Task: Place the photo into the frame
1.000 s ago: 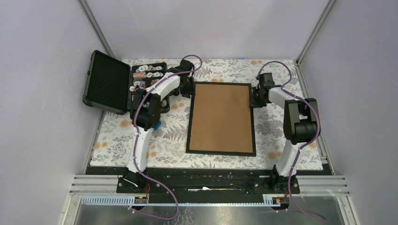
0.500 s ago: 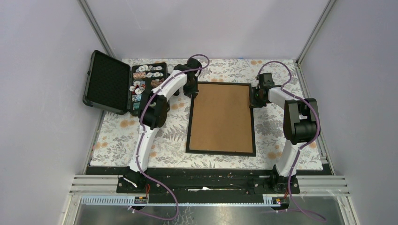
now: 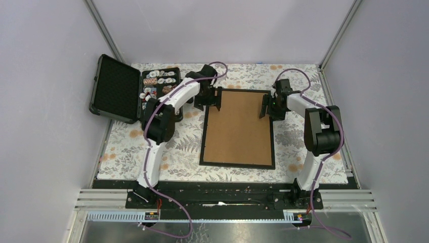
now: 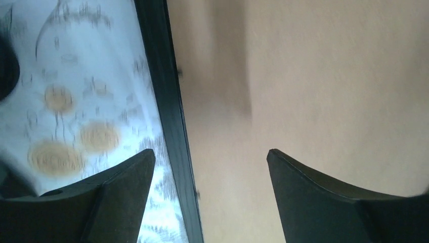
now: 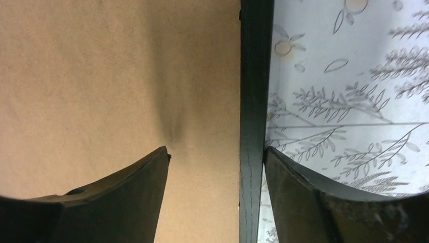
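Observation:
The frame (image 3: 238, 164) lies flat mid-table with its back up, thin black moulding around a brown board (image 3: 238, 129). The photo is out of view. My left gripper (image 3: 215, 99) stands open over the frame's upper left edge. In the left wrist view the left gripper (image 4: 210, 152) straddles the moulding (image 4: 162, 76), one finger over the cloth and one over the board. My right gripper (image 3: 267, 105) is open at the upper right edge. In the right wrist view the right gripper (image 5: 215, 149) straddles the moulding (image 5: 254, 76). Nothing is gripped.
An open black case (image 3: 115, 87) with a foam-lined lid stands at the back left, its tray (image 3: 158, 83) holding several small items, close to the left arm. A floral cloth (image 3: 152, 152) covers the table. Enclosure walls stand on both sides and behind.
Both grippers have opened. Each is still at the frame's upper corner on its side.

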`<move>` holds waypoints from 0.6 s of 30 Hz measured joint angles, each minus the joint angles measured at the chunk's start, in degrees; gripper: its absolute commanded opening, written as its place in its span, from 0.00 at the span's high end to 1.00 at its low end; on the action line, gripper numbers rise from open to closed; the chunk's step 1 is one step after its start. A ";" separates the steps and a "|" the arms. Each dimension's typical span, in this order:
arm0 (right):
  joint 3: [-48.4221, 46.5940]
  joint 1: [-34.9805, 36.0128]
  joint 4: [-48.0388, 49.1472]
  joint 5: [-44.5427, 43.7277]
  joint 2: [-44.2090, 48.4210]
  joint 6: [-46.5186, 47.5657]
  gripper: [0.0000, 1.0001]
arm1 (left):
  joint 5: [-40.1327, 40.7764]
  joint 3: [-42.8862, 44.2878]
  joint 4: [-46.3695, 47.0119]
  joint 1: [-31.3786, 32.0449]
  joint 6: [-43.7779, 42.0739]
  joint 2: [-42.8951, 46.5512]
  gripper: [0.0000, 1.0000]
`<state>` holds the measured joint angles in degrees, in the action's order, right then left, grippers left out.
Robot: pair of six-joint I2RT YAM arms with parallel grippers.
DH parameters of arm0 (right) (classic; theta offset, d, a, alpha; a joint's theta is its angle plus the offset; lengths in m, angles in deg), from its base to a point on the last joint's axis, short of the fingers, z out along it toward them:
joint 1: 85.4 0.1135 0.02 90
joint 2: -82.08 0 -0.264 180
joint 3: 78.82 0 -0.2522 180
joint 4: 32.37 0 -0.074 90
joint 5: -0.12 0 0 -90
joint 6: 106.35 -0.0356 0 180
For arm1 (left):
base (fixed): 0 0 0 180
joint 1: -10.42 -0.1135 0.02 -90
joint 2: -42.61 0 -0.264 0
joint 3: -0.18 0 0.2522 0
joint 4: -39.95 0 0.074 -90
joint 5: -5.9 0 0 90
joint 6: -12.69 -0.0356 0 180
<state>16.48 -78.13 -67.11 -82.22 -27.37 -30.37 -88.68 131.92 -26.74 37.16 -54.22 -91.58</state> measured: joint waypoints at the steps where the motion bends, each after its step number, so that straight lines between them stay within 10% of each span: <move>1: 0.04 0.09 -0.52 0.66 0.20 -0.42 0.20 | -0.55 -2.95 0.55 0.15 -0.11 2.71 0.09; 9: 5.68 0.11 -2.73 4.00 4.81 -3.15 0.16 | -7.34 -34.45 13.11 -0.09 1.90 26.64 0.01; 18: 5.16 0.04 -2.67 3.56 4.42 -4.87 0.16 | -12.68 -49.46 21.51 5.79 6.58 28.44 0.05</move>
<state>21.64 -78.09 -69.77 -78.66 -22.96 -35.24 -101.36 82.45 -5.23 42.96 -47.64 -63.14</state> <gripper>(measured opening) 0.842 0.962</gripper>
